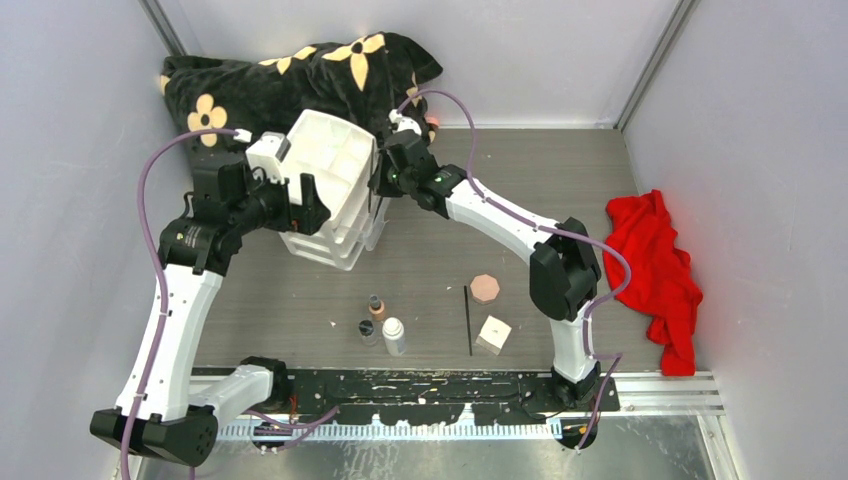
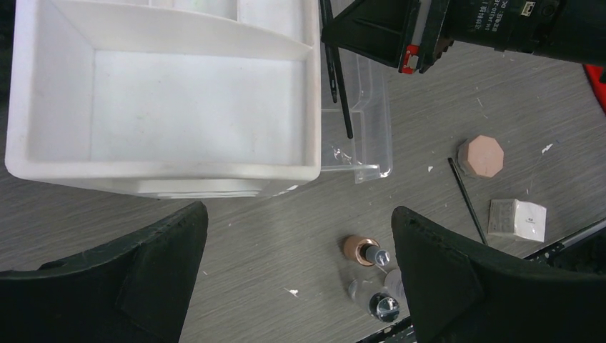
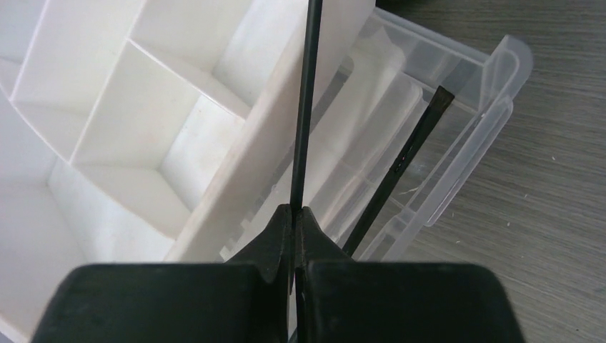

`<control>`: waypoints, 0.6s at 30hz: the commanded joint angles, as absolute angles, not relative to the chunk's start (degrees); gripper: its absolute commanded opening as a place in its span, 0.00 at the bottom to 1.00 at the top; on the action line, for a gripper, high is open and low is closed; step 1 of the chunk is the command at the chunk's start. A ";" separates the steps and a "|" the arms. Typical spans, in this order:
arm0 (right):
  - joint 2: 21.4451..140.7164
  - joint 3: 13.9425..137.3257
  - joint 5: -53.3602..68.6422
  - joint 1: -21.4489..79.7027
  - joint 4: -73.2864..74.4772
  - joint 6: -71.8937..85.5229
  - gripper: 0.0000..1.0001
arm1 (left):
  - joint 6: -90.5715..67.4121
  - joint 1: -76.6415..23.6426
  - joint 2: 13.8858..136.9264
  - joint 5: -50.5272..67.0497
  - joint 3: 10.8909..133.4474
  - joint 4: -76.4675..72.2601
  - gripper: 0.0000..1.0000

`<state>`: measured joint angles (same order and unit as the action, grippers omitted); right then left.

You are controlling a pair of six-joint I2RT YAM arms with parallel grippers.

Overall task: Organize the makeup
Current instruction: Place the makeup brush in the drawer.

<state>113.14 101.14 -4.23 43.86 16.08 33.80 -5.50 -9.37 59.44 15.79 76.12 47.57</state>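
Pinching a thin black stick (image 3: pixel 306 107) tight, the right gripper (image 3: pixel 295 216) hangs over the clear drawer (image 3: pixel 493 86) sticking out of the white box (image 3: pixel 136 121); another black stick (image 3: pixel 414 143) lies inside; the left gripper (image 2: pixel 299 214) is spread wide and empty; next job, I think: lower the stick and let go.

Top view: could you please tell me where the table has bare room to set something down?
Bare grey table lies back right, between the right arm and the crumpled red cloth, and between the white stacked-drawer box and the small bottles. Crowded: near edge, where bottles, thin black stick, pink-brown octagonal compact and white cube sit.
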 commanded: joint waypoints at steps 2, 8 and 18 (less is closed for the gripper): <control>110.64 99.59 -0.75 44.94 11.25 34.90 0.08 | -5.25 -9.14 59.21 16.27 75.58 45.86 1.00; 108.24 99.06 -2.76 46.20 13.69 31.25 0.42 | -5.26 -9.17 59.76 16.18 75.37 45.53 1.00; 98.88 99.17 -25.37 51.75 22.96 12.78 0.44 | -5.45 -9.14 60.81 16.20 76.11 45.00 1.00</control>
<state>107.57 98.65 -12.19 49.06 20.21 23.51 -5.54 -9.37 60.64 15.84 75.16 47.31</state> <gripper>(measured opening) 0.440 0.998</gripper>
